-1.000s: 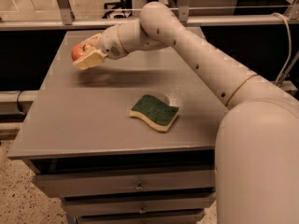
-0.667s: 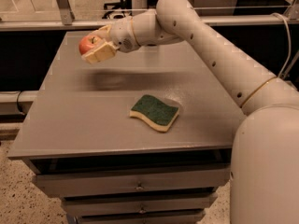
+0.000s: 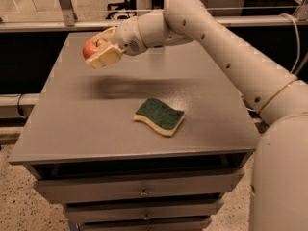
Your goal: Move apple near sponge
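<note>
My gripper (image 3: 97, 49) is shut on the red apple (image 3: 91, 46) and holds it in the air above the far left part of the grey table (image 3: 72, 124). The apple's stem side shows between the cream fingers (image 3: 107, 57). The sponge (image 3: 160, 116), dark green on top with a pale yellow body, lies flat on the table to the right of and nearer than the apple, well apart from it. My white arm (image 3: 226, 47) reaches in from the right.
The table is the top of a drawer cabinet (image 3: 139, 191) with several drawers. A metal rail (image 3: 38, 25) runs behind the table. The arm's shadow (image 3: 130, 86) lies on the table below the gripper.
The gripper with the apple has risen a little and shifted slightly to the right. The arm has swung with it. The sponge has not moved.
</note>
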You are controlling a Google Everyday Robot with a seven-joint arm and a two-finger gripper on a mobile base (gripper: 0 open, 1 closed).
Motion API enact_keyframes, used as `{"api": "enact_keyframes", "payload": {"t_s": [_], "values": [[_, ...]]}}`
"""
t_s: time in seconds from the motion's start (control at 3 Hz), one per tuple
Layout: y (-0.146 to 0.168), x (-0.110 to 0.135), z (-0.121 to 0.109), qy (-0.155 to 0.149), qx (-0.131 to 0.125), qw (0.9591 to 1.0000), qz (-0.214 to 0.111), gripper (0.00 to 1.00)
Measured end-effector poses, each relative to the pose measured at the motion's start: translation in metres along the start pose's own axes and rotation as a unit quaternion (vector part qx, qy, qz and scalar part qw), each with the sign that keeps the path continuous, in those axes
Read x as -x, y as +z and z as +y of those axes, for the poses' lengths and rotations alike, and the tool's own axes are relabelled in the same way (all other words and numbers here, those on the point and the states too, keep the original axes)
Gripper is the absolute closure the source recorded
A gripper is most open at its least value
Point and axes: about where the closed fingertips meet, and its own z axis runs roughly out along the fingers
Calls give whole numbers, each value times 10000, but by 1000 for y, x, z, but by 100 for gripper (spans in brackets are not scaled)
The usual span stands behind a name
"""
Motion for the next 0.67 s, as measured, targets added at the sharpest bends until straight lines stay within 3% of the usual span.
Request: {"api": "enact_keyframes", "payload": {"t_s": [0.33,0.67], "values": [[-37,8,45,116,57,9993,349,100],[-93,9,104,339,61,9967,735,100]]}}
